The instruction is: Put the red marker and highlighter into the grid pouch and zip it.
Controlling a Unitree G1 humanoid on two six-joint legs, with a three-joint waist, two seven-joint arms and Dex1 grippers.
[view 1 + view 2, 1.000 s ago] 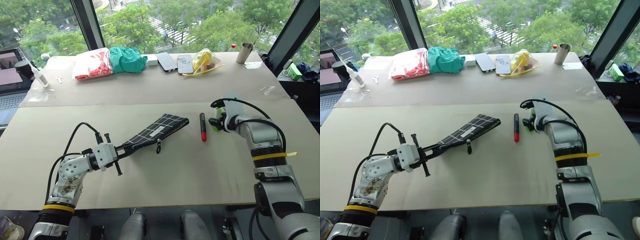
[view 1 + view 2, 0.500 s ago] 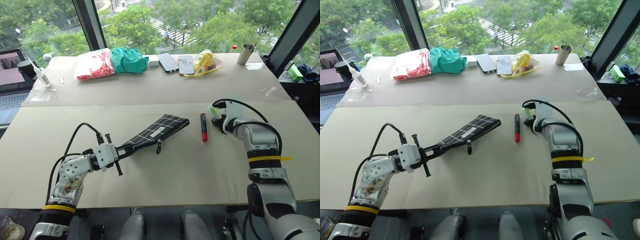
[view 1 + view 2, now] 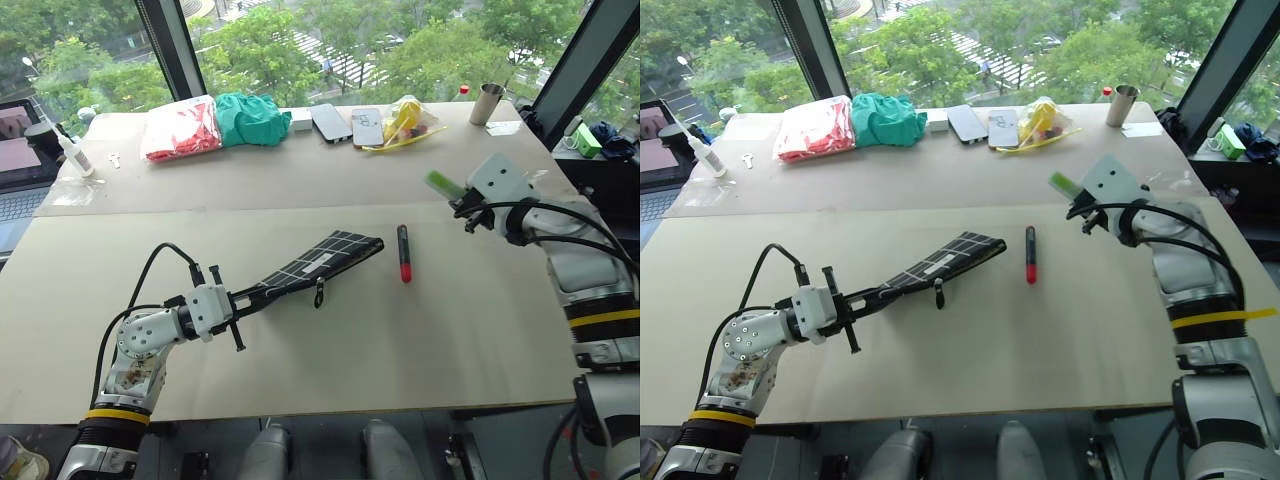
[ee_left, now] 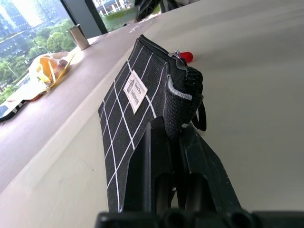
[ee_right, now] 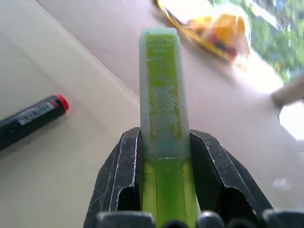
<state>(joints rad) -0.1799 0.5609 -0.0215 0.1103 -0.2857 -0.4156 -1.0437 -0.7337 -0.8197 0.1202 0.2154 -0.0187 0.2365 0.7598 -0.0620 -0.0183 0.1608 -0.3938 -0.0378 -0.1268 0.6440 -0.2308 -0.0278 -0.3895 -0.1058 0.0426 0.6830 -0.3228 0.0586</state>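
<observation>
The grid pouch [image 3: 318,262] serves as the reference item. It is a black fabric pouch with white grid lines and a small white label, held slantwise above the middle of the desk [image 3: 420,330]. The left claw [image 3: 243,301] is clamped shut on the pouch's near end, holding that end raised off the desk, while the far end is also held clear of the surface. The zipper pull [image 3: 317,293] hangs from the pouch's lower edge.

The red marker [image 3: 403,252] lies flat on the desk just beyond the pouch's far end, apart from it, on the robot's right-hand side.

The right claw [image 3: 458,200] is positioned further to the right of the pouch, past the marker and lifted above the desk. Its fingers [image 5: 117,178] are closed on the green highlighter [image 5: 162,114], whose pale cap end projects beyond the fingertips toward the pouch side.
</observation>
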